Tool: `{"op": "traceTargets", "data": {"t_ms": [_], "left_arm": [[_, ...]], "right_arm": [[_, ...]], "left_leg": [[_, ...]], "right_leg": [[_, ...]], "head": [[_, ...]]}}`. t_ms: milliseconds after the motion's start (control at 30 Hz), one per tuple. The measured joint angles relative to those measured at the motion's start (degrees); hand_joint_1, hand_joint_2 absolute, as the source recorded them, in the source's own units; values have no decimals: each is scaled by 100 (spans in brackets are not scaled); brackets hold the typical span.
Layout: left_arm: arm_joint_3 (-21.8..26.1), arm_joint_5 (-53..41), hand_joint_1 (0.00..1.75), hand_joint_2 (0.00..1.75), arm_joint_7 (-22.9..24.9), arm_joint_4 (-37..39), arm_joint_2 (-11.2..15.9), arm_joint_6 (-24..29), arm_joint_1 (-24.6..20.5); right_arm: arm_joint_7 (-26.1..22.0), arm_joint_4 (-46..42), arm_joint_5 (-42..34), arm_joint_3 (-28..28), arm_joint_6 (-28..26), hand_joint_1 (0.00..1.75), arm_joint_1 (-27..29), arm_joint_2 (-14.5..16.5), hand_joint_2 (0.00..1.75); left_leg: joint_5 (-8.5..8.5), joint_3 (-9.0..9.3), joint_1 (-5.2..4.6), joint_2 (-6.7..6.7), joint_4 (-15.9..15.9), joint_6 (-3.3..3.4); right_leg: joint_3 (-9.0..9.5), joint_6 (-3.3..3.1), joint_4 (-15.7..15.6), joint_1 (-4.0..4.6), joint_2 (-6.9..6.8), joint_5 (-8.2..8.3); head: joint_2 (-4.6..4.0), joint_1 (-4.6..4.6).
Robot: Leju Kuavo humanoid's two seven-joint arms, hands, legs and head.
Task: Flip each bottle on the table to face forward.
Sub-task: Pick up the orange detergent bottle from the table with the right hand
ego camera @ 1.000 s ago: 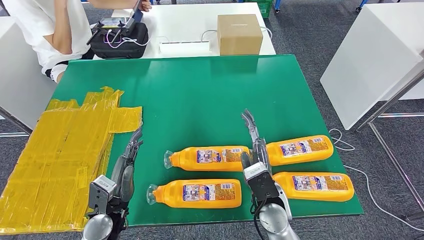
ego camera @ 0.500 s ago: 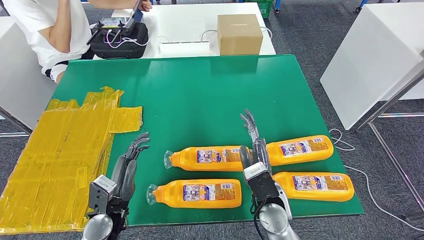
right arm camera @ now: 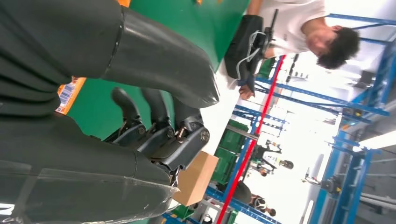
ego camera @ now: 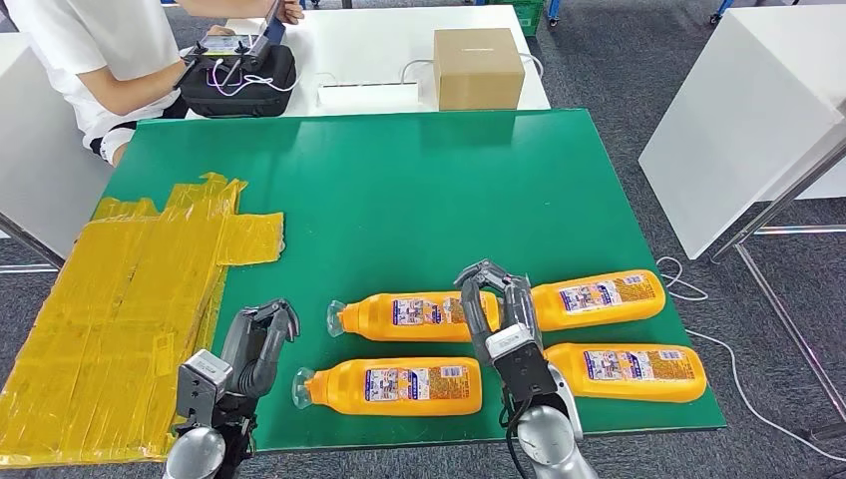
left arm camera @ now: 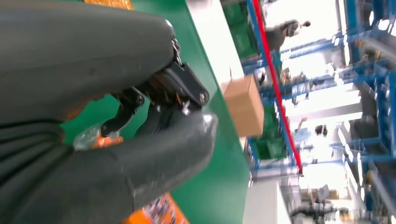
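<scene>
From the head view we see four orange bottles lying on the green table [ego camera: 399, 200], all label up: a far-left bottle [ego camera: 414, 315], a near-left bottle [ego camera: 391, 385], a far-right bottle [ego camera: 597, 296] and a near-right bottle [ego camera: 625, 371]. Our right hand [ego camera: 494, 299] hovers with fingers curled in over the gap between the two far bottles, holding nothing; our left hand [ego camera: 261, 339] is curled shut too, just beside the near-left bottle's cap. In the left wrist view our fingers [left arm camera: 154, 100] fold in on nothing. The right wrist view shows bent fingers [right arm camera: 154, 130] above green. We judge that we should spread the fingers before reaching, then grip a bottle across its body so it rolls cleanly.
</scene>
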Motion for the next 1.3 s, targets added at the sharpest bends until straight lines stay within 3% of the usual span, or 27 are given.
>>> {"op": "traceTargets", "data": {"t_ms": [100, 233, 267, 300, 367, 400, 433, 667, 933, 1300], "left_arm": [[-114, -106, 175, 175, -431, -110, -112, 486, 14], [-234, -122, 175, 175, -484, -173, -175, 638, 18], [-251, -110, 175, 175, -484, -184, -177, 660, 17], [-262, -92, 166, 175, -484, -196, -175, 678, 15], [-290, -64, 79, 175, -477, -211, -169, 718, 11], [-304, -58, 35, 175, -465, -213, -166, 733, 9], [-313, -57, 0, 175, -448, -214, -163, 747, 7], [-326, -55, 0, 175, -271, -214, -155, 813, -38], [-323, -123, 0, 175, -119, -261, -141, 766, -66], [-320, -142, 0, 175, -77, -262, -155, 530, -119]], "right_arm": [[-130, 87, -118, 110, -30, 175, -9, 115, 175], [-167, 181, -163, 223, -85, 175, -23, 192, 175], [-164, 200, -178, 239, -102, 153, -30, 196, 175], [-156, 214, -192, 250, -115, 110, -39, 194, 175], [-130, 233, -211, 274, -139, 22, -58, 189, 175], [-114, 237, -211, 281, -160, 0, -67, 186, 175], [-97, 238, -199, 286, -187, 0, -77, 184, 175], [189, 265, 258, 304, -430, 0, -203, 99, 175], [954, 324, 2125, 352, -907, 0, -480, -256, 175], [1441, 645, 3191, 670, -451, 0, -912, -688, 175]], "left_leg": [[0, 0, 0, -1, 0, 0], [0, -1, 0, -2, 0, 0], [0, 0, 0, -2, 0, 0], [0, 0, 0, -1, 0, 0], [0, 1, 0, -2, 0, 0], [0, 1, 0, -2, 0, 0], [0, 1, 0, -2, 0, 0], [0, 1, 0, -1, 0, 0], [0, 1, -1, -1, 1, 0], [0, 1, 0, -2, 1, 0]], "right_leg": [[0, 0, 0, 0, -1, 0], [0, 0, 0, 0, -1, 0], [0, 0, 0, 0, -1, 0], [1, 0, 0, 0, -1, 0], [1, 0, 0, 0, -1, 0], [1, 0, 0, 0, -1, 0], [1, 0, 0, 0, -1, 0], [1, 0, 0, 0, -1, 0], [1, 0, 0, -1, -1, 0], [1, 0, 0, -1, -1, 1]], "head": [[0, 0], [0, -1], [0, -1], [0, 1], [0, 0], [0, 1], [0, 0], [0, 0], [0, 0], [0, -1]]}}
